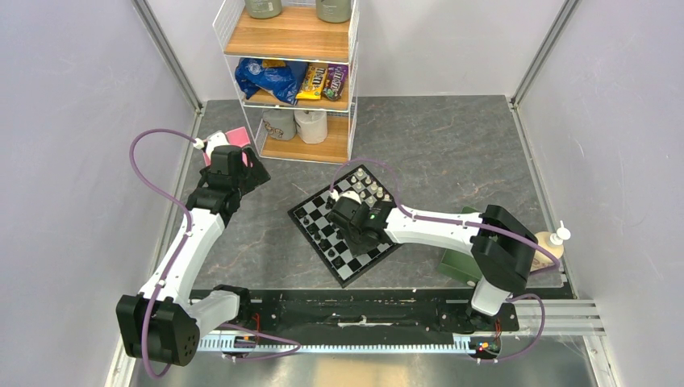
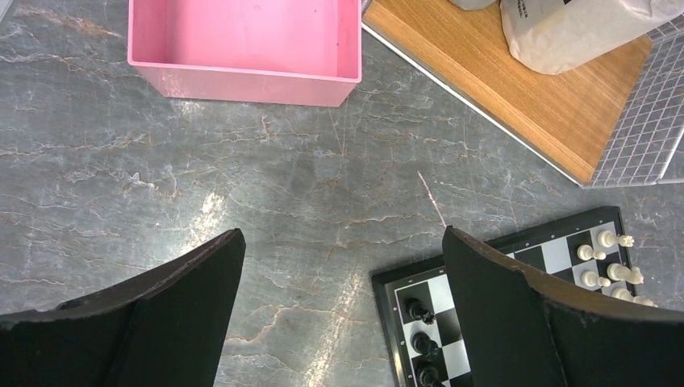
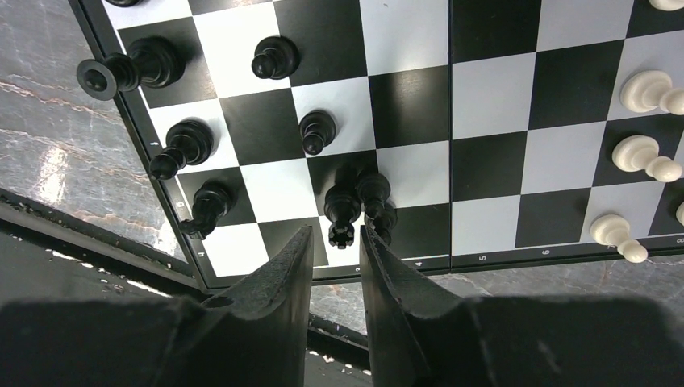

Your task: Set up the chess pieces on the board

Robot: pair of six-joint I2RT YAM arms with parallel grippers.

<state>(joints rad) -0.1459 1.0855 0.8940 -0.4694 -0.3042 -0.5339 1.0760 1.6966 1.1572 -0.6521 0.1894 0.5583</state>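
The right gripper [image 3: 335, 228] hangs low over the near edge of the board [image 3: 492, 165], its two fingers drawn narrow. The head of one black piece [image 3: 342, 211] stands in the gap between the fingertips. A sliver of space shows on either side of it, so it cannot be told whether the gripper is pinching the piece or only bracketing it. Two more black figures crowd just beside that piece on the neighbouring dark square.

Other black pieces [image 3: 181, 149] stand scattered over the squares to the left, along the board's rim, while the cream pieces [image 3: 645, 89] line the right-hand side. The squares in the middle are bare.

In the top view the board lies flat on the grey marbled worktop [image 2: 282, 177], turned cornerwise, in front of the wire shelf unit [image 1: 294, 81] and beside a green tray [image 1: 456, 262] on its right.

The left gripper [image 2: 340, 234] hovers above bare worktop with its fingers spread wide and nothing between them. A corner of the board shows past its right finger. A pink box [image 2: 242, 81] sits on the worktop beyond it, open side up, with the wooden bottom shelf next to that box.
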